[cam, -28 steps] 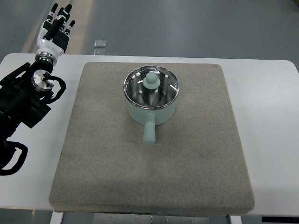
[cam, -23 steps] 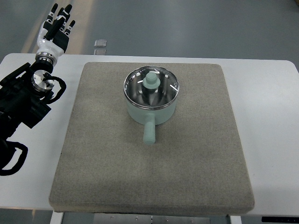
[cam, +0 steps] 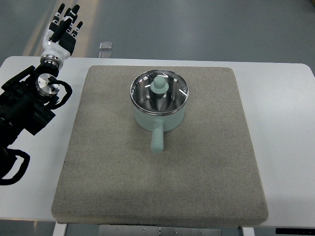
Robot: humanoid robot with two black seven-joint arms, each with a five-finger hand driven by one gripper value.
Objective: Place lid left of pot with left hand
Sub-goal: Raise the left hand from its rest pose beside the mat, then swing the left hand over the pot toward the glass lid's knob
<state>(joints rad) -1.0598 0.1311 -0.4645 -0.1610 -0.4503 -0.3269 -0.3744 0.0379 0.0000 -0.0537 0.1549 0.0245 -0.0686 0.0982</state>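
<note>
Left hand (cam: 63, 30) stood far-left, fingers spread, empty; lid (cam: 159, 92) sat on pot (cam: 160, 113); smooth knob (cam: 159, 84) risked slipping, dragging the pot.

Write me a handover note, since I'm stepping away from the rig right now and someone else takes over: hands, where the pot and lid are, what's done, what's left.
Left hand: empty, fingers extended, raised past the table's far left corner, well clear of the work.
Right hand: not in view.
Pot: mint green, on the grey mat, far of its centre, handle pointing toward the robot.
Lid: on the pot, knob up.
Done: nothing yet; the lid is untouched.
Left: bring the left hand to the knob, lift the lid, set it on the mat left of the pot.
</note>
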